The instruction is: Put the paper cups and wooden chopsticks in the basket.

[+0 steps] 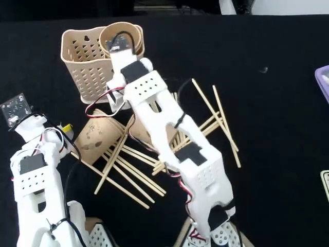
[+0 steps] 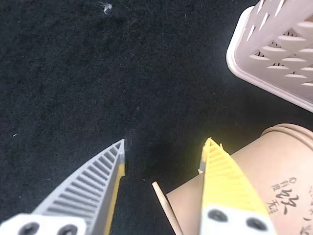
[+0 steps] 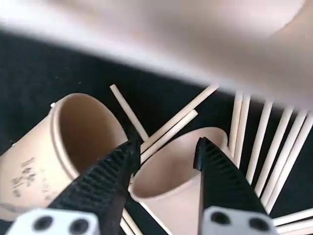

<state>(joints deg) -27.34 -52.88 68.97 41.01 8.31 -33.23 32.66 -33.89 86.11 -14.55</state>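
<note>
1. Two nested cups are sitting in the basket (image 1: 82, 62), upper left of the high view.
2. We are holding the right gripper (image 3: 166, 147), jaws spread and empty, over a fallen cup (image 3: 166, 174) near the centre.
3. Next, we think, it is needing a grip on the rim.

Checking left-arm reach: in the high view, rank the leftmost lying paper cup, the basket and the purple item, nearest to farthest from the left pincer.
From the left pincer:
1. Paper cup, lying right beside it.
2. Basket, standing farther back.
3. Purple item, at the table's far right edge.
</note>
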